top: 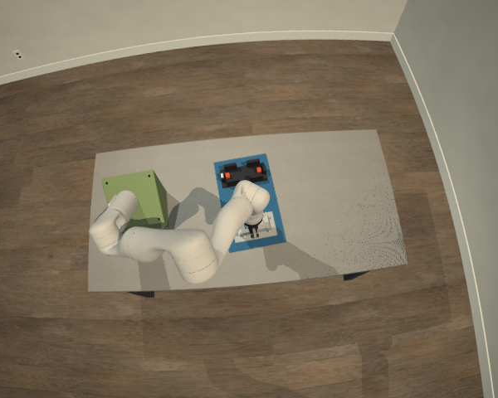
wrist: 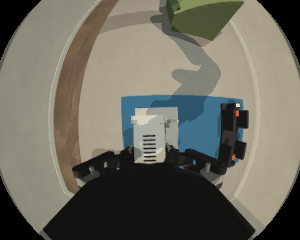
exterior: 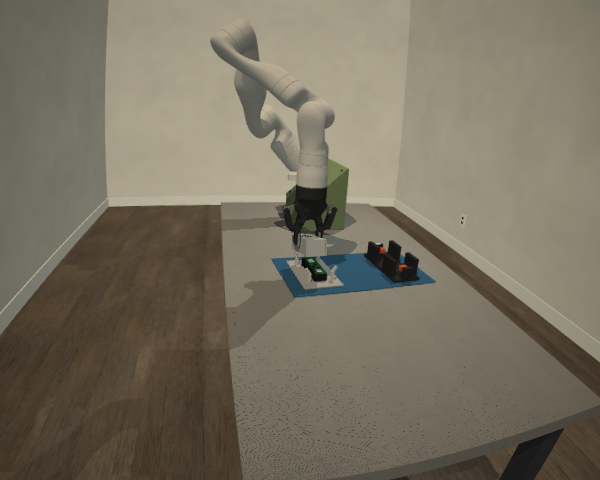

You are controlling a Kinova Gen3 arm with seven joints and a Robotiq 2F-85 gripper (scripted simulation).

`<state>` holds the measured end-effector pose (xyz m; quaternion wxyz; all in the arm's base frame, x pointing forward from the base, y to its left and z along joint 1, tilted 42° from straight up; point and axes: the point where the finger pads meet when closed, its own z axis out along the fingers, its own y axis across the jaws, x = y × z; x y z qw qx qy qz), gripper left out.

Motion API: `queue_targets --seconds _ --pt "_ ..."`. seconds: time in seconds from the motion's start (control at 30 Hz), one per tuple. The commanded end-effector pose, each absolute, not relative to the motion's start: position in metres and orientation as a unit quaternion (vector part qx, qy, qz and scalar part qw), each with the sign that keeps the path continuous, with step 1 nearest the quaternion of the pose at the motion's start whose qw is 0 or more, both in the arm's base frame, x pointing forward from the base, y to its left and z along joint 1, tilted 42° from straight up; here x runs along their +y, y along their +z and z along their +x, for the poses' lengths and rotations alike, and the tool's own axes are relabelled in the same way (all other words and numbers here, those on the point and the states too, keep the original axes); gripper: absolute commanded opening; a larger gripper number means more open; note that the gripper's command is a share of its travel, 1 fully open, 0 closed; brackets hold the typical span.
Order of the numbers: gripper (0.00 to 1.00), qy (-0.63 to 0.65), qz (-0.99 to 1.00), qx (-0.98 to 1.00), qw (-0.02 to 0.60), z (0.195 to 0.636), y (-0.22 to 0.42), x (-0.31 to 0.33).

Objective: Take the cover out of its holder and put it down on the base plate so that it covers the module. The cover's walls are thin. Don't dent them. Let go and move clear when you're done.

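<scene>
The white cover (exterior: 316, 247) (wrist: 149, 129), with a row of slots in its top, is between the fingers of my gripper (top: 254, 235) (exterior: 308, 239) (wrist: 149, 148), which is shut on it. The cover hangs above the white base plate (top: 272, 232) (exterior: 336, 283) (wrist: 160, 110). The exterior view shows the green and black module (exterior: 314, 269) on the plate, below the cover and among upright posts. The module is hidden in the wrist view and in the top view. The black holder (top: 242, 174) (exterior: 390, 266) (wrist: 229, 135) with orange parts holds no cover.
A blue mat (top: 227, 196) (exterior: 352, 268) (wrist: 200, 130) lies under both plate and holder. The holder stands at the mat's other end. Short posts (exterior: 333, 272) rise from the plate. A large green block (top: 131, 184) (exterior: 336, 201) (wrist: 205, 20) stands by the arm's base.
</scene>
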<state>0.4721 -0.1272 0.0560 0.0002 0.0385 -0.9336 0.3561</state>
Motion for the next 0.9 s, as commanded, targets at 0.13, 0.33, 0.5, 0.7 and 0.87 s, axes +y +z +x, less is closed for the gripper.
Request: queue_targets --seconds 0.13,0.33,0.5,0.7,0.87 --pt "0.00 0.356 0.039 -0.934 -0.001 0.472 0.054 -0.122" --pt "0.00 0.356 0.039 -0.934 -0.001 0.472 0.052 -0.118" --pt "0.00 0.356 0.039 -0.934 -0.001 0.472 0.052 -0.118" --pt "0.00 0.356 0.039 -0.934 -0.001 0.472 0.051 -0.116" --pt "0.00 0.356 0.039 -0.934 -0.001 0.471 0.050 -0.114"
